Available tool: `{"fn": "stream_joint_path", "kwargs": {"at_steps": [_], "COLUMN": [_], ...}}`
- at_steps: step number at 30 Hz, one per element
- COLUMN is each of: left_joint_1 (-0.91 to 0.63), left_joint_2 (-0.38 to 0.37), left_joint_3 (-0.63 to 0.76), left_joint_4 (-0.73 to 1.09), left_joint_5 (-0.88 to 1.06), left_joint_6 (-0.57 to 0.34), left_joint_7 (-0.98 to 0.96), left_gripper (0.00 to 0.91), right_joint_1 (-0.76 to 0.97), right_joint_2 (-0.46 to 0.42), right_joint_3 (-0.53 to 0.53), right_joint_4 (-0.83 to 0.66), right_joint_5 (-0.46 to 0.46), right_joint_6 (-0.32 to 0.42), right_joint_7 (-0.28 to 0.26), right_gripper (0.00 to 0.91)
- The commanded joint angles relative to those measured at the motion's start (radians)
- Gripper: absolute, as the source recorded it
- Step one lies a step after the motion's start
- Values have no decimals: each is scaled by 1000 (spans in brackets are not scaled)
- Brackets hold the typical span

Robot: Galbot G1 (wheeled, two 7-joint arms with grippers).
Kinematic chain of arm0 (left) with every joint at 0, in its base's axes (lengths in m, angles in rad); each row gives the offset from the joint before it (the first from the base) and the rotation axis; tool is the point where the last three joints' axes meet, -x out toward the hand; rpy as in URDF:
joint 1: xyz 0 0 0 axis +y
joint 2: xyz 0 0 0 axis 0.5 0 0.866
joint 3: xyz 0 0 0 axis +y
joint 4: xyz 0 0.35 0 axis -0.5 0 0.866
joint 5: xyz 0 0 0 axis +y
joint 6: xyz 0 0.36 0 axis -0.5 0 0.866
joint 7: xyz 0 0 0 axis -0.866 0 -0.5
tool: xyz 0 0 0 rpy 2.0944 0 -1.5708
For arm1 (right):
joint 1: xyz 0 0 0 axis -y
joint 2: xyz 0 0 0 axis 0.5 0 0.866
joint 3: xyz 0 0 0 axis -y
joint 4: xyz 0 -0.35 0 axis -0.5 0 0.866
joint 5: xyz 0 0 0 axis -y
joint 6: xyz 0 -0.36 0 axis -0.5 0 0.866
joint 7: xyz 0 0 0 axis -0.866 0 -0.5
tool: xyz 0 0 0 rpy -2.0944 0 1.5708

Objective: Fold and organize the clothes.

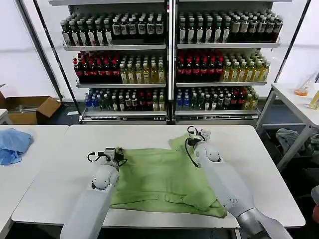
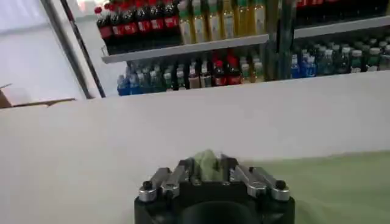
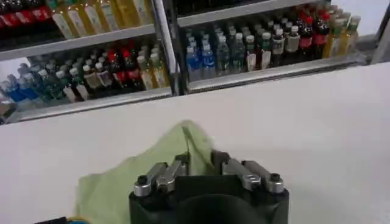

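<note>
A light blue cloth (image 1: 14, 144) is being left bunched on the side table (image 1: 30, 164) at far left, well apart from the work. On the white table (image 1: 264, 174), the light green polo shirt (image 1: 164, 181) is being kept spread between the two arms. Its left far corner is being pinched by the left gripper (image 1: 117, 154), whose fingers (image 2: 186, 171) are being held closed on a small bunch of green fabric. Its right far corner is being gripped by the right gripper (image 1: 198, 134), closed on a raised peak of the cloth in the right wrist view. Shelves of bottles (image 1: 169, 59) are being seen behind the table
</note>
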Motion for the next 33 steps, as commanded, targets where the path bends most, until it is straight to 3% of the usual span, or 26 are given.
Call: {"fn": "stream_joint_path", "kwargs": {"at_steps": [1, 12, 25, 33], "left_joint_1": [23, 37, 138, 269], "left_joint_2": [8, 15, 57, 141], "left_joint_3": [-7, -44, -70, -73], "left_joint_4": [-27, -120, -339, -503], "left_joint_5": [-45, -114, -160, -172], "left_joint_6": [1, -34, -33, -20], "left_joint_7": [0, -10, -9, 6], "left_gripper": [30, 20, 20, 20], "right_joint_1": [1, -77, -286, -442], "right_joint_2": [18, -61, -168, -226], "right_joint_3": [-2, -3, 81, 149], "right_joint_4": [-34, 199, 567, 795], "right_joint_5": [-13, -117, -111, -110], "right_joint_6": [4, 119, 100, 78], "right_joint_7": [-6, -33, -3, 13], "right_gripper": [0, 0, 0, 0]}}
